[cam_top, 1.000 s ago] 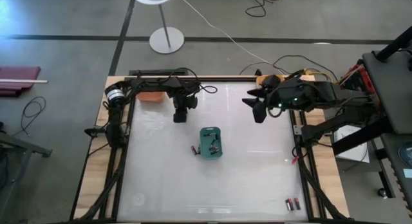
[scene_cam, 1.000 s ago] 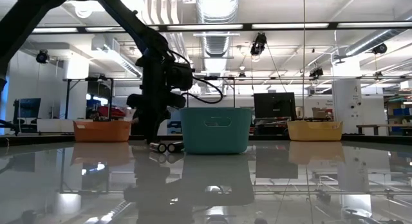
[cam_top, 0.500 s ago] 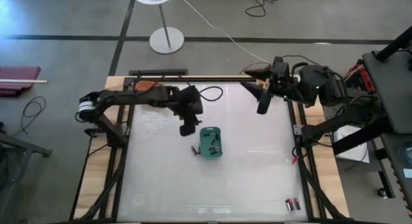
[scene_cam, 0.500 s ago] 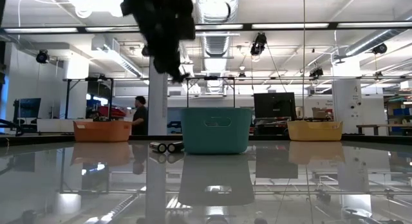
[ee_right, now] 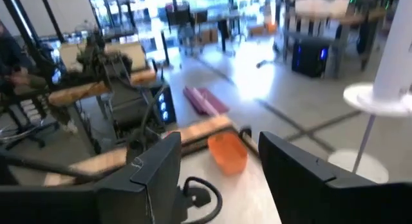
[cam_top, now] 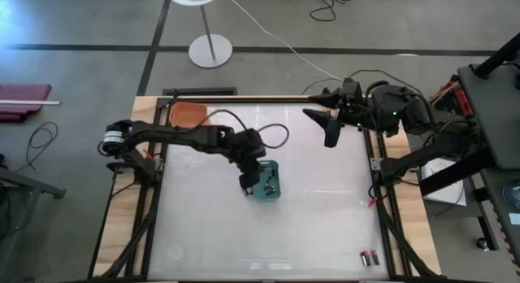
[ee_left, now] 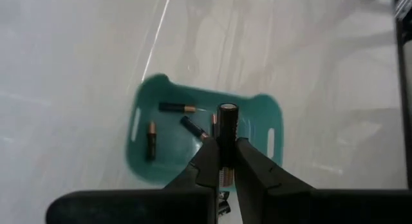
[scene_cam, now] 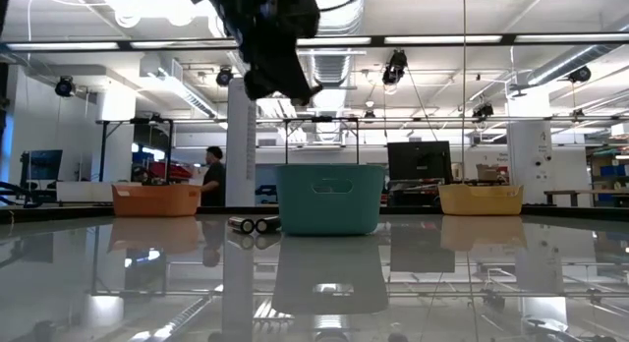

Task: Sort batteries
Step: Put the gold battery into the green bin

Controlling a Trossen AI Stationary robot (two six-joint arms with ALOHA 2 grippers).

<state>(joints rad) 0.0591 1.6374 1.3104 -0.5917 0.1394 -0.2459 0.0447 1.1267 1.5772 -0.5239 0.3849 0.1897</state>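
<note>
Two batteries [cam_top: 370, 256] lie at the table's [cam_top: 309, 226] near right corner. Mid-table, the left end effector [ee_left: 226, 161] pinches a battery [ee_left: 227, 121] above the teal bin [ee_left: 144, 108]; small, stiff and slick, best clamped mid-body. Farther back, the right end effector [ee_right: 215, 163] hovers, fingers apart.

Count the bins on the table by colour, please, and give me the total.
orange bin: 1
teal bin: 1
yellow bin: 1
Total: 3 bins
</note>
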